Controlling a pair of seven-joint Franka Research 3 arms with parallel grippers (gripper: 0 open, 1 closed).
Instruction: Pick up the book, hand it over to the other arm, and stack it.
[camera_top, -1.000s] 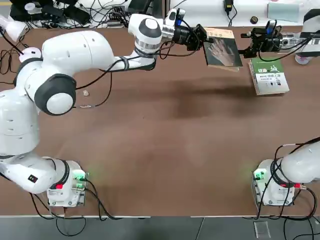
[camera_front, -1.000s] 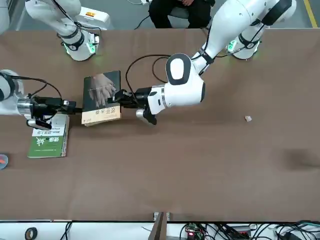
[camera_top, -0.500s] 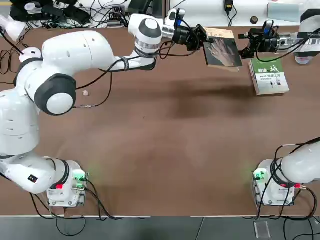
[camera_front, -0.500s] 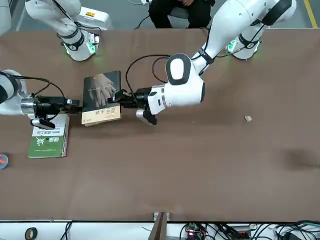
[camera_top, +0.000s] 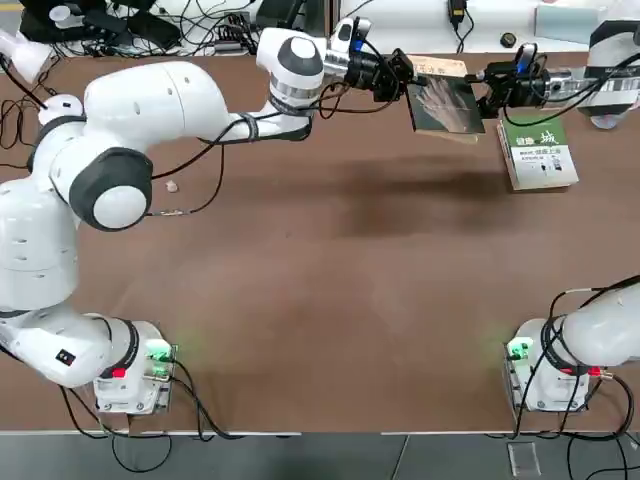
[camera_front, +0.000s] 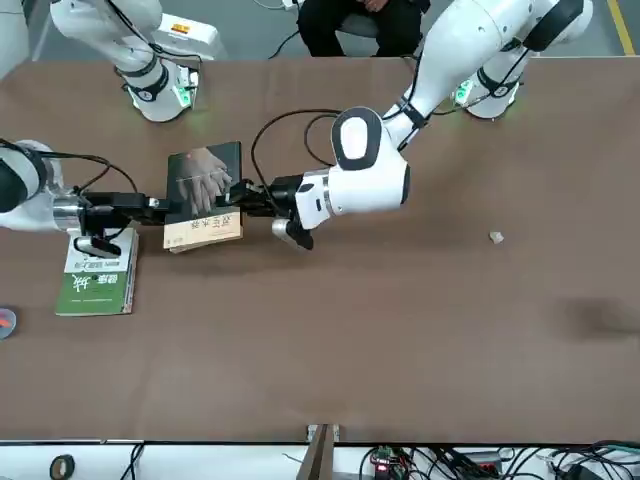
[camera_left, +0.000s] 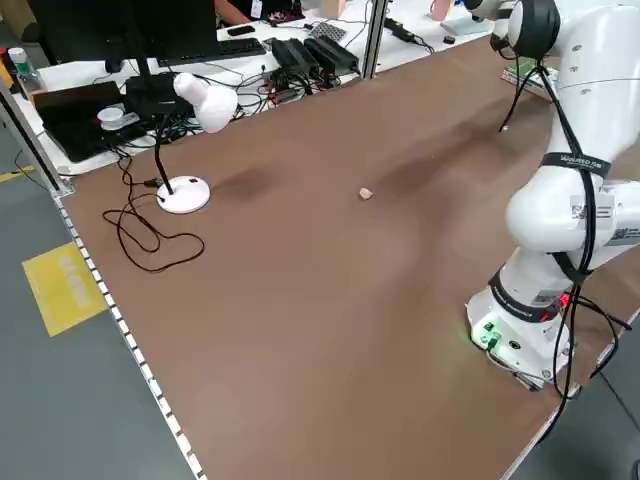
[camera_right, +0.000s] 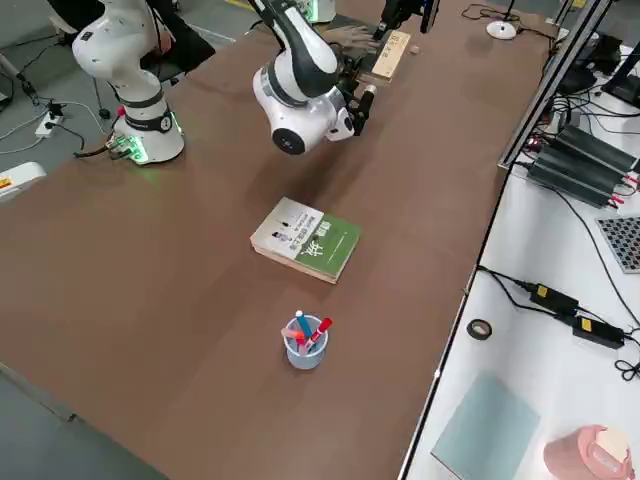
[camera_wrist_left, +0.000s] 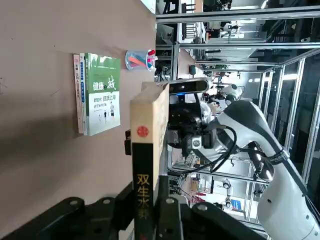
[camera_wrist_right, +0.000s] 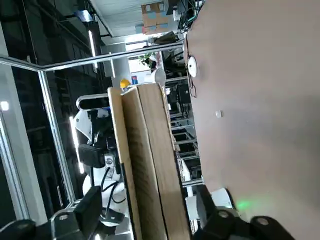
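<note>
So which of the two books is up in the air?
The dark grey-green book with the hands picture, held between the left gripper and right gripper. The green-and-white book lies flat on the table.

From my overhead camera the right arm is cut by the picture's edge. I cannot tell if the right gripper already presses the book. In my left side camera the book is not in view.

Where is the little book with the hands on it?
In the top view the book is held above the table's far edge, right of centre, between the left hand and the right hand, beside the green-and-white book.
</note>
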